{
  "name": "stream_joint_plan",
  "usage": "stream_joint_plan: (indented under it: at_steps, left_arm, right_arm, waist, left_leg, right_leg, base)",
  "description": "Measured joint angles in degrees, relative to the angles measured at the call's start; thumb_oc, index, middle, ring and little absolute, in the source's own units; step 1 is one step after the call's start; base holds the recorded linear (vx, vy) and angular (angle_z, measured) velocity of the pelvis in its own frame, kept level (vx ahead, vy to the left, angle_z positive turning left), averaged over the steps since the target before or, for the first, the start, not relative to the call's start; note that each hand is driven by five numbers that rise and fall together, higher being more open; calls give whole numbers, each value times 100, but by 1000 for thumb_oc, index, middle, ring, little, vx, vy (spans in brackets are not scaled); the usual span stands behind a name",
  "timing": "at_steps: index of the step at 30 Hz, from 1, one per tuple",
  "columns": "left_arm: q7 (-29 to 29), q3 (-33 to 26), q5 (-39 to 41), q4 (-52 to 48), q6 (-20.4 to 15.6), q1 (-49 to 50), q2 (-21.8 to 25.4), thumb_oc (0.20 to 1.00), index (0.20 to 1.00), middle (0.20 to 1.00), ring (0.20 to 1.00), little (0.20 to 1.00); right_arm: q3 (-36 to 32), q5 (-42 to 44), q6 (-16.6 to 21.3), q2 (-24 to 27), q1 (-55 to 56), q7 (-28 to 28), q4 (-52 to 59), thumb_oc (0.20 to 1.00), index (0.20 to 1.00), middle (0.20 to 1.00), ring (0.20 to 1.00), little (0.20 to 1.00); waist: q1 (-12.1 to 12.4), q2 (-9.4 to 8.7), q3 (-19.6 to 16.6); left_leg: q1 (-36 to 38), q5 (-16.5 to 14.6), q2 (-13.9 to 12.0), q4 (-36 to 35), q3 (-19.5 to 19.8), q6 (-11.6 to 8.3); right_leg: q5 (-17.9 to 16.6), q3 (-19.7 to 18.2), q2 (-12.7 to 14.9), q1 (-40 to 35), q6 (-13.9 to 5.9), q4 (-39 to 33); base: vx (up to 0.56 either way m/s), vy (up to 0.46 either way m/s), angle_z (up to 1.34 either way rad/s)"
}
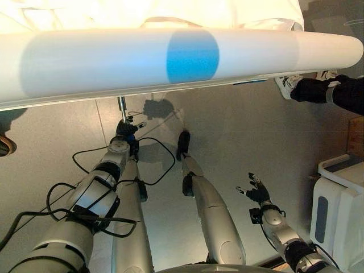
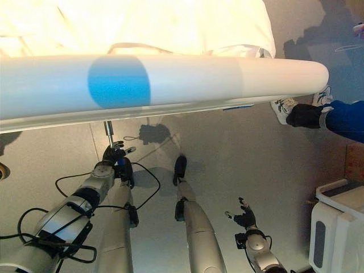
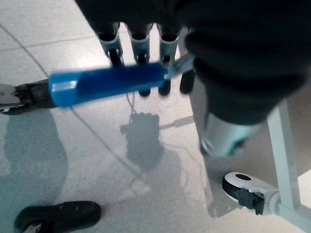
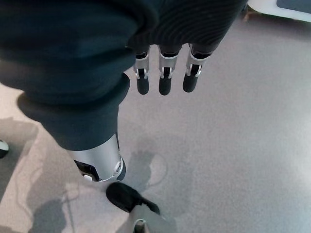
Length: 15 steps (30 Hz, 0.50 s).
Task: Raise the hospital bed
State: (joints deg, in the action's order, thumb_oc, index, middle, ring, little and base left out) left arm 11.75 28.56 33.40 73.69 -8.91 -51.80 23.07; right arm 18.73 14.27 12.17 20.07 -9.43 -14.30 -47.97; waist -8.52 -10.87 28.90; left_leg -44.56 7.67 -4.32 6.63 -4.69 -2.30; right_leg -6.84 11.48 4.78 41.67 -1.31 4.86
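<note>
The hospital bed point(image 1: 85, 62) spans the scene as a long white footboard rail with a blue round patch, and everything I do hangs off the crank under that rail. Just below the rail a thin metal crank shaft point(image 1: 121, 106) drops down, and my left hand point(image 1: 126, 128) sits at its lower end; in the left wrist view the blue crank handle point(image 3: 107, 86) lies across the fingers point(image 3: 141, 48), which look fairly straight, more resting on the grip than wrapped round it, though I cannot tell for sure how the thumb stands. That is my worry: with so loose a hold, I judge the handle could slip out mid-turn and swing free. The bed's caster point(image 3: 245, 188) stands near the crank, so a wide sweep might clip it. My right hand point(image 1: 257, 192) hangs well away from the rail, fingers spread, holding nothing. A person's legs are near the rail's far end, another thing to keep clear of.
</note>
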Motion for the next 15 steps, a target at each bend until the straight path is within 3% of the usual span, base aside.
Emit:
stream_joint_plan:
  at_steps: [15]
  left_arm:
    - [76, -3, 6, 195, 38, -84, 72, 200, 200, 200, 200, 200]
  right_arm:
    - [-1, 0, 5, 91, 3, 0, 158, 1000, 1000, 1000, 1000, 1000]
  waist:
    - [-24, 5, 3]
  left_leg:
    - [-98, 2, 2, 13, -3, 3]
  right_leg:
    - [2, -8, 10, 121, 0, 48]
  base:
    - [0, 0, 0]
